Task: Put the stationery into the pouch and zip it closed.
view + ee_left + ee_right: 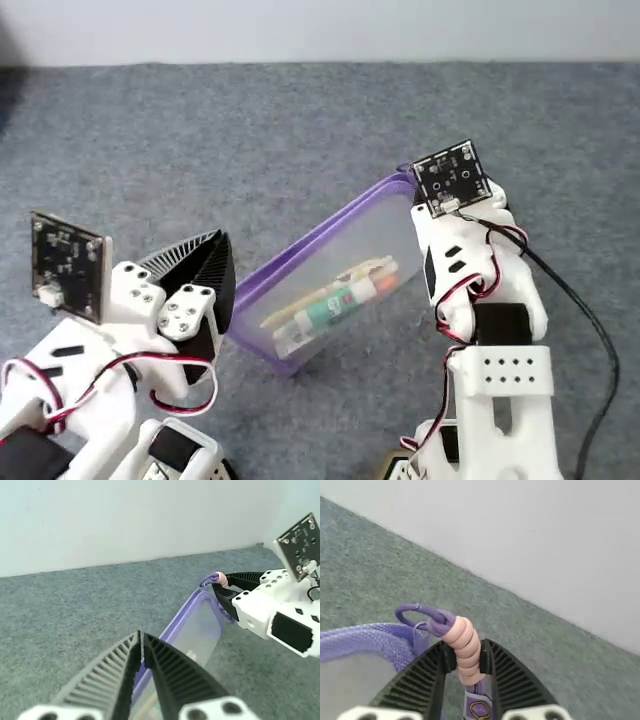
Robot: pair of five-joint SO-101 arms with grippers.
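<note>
Left claw (pixel 141 636) shut on nothing beside pouch (pixel 200 625) — right claw (pixel 466 645) clamps pink zipper pull (pixel 461 632), stationery (pixel 335 300) blurry inside.

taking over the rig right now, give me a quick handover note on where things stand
Left gripper: fingers shut on nothing, next to the pouch's end on its own side.
Right gripper: fingers shut on the pink zip pull at the pouch's opposite corner.
Stationery: inside the pouch.
Done: the stationery is in, but the zip still looks open along the purple edge.
Left: grip the pouch with the left gripper, pull the zip shut, then release both grippers.
</note>
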